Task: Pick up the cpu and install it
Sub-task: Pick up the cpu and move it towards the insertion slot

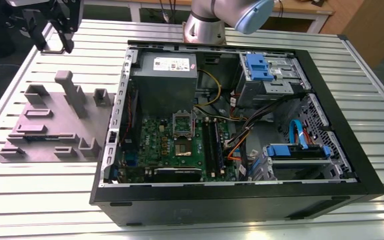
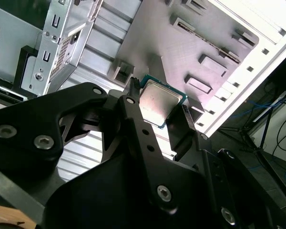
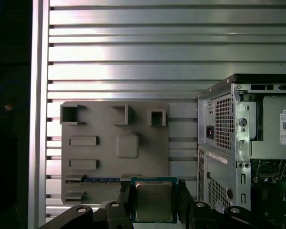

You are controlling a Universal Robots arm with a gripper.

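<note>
The gripper (image 1: 56,44) is hanging high over the far corner of the metal table (image 1: 38,200), on the exterior view's left. Its jaws are closed on the chip (image 3: 154,200), squeezing it from 2 sides. In both wrist views the chip is sitting between the 2 black fingers (image 3: 183,199). Its shiny silver top is facing the cameras, and a thin green edge is showing around it. In the second wrist view the chip (image 2: 159,101) is looking a bit tilted, with 1 corner poking past the fingers (image 2: 133,112). The chip is up in the air, over the grey tray (image 3: 100,157), and is not touching it.

The grey tray is lying flat on the table, just beside the computer case (image 1: 352,165), on the exterior view's left of it. The tray is carrying raised blocks and shallow slots. In the first wrist view a long thin blue stick (image 3: 102,180) is lying in 1 of the slots.

The computer case is lying on its side with the open side facing up. Inside it a green board (image 1: 155,145) is lying flat, with a dark square spot (image 1: 182,148) near its middle. That spot is well apart from the gripper. A big grey box (image 1: 165,80) with a white label is sitting next to the board. Some blue parts (image 1: 259,67) and many wires (image 1: 245,125) are also showing inside. The silver and blue arm (image 1: 212,22) is standing at the far side of the table.
</note>
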